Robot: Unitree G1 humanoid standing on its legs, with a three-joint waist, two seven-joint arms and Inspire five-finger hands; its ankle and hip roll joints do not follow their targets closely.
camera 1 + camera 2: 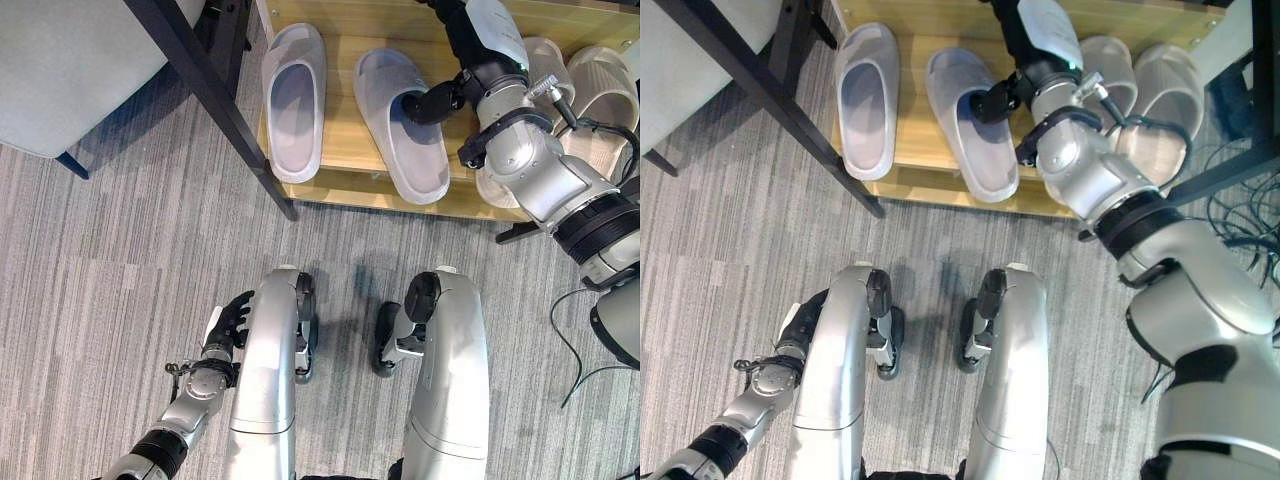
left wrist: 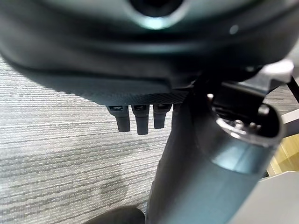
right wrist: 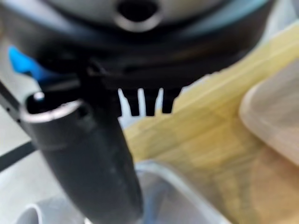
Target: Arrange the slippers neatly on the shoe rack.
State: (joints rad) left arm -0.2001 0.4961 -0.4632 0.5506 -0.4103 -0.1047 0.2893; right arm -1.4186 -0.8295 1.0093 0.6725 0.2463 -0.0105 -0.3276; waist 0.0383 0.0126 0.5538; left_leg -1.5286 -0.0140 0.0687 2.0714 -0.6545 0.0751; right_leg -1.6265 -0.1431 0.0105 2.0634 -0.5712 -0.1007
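- Now, the slipper at my right hand, not held, is the right one of the grey pair [image 1: 405,125]. It lies on the wooden shelf of the shoe rack [image 1: 345,165], angled so its heel end reaches the shelf's front edge. Its mate, the left grey slipper [image 1: 293,100], sits straighter just beside it, apart from it.
- A beige pair [image 1: 1140,85] lies further right on the same shelf, partly behind the right arm.
- Risk, as I judge it: a push or twist from here could send the angled slipper's heel over the front edge onto the carpet [image 1: 120,250], since it already overhangs a little. Swinging it the other way could knock it into the left grey slipper and spoil that one's line.
- The forearm hangs just over the beige pair, so a wide sweep could drag them too.
- The right hand [image 1: 437,100] reaches over the shelf with its thumb dipped into the slipper's opening; the fingers [image 3: 148,103] are open, not closed on the strap.
- The left hand [image 1: 230,322] hangs low beside the body over the carpet, fingers relaxed, holding nothing.
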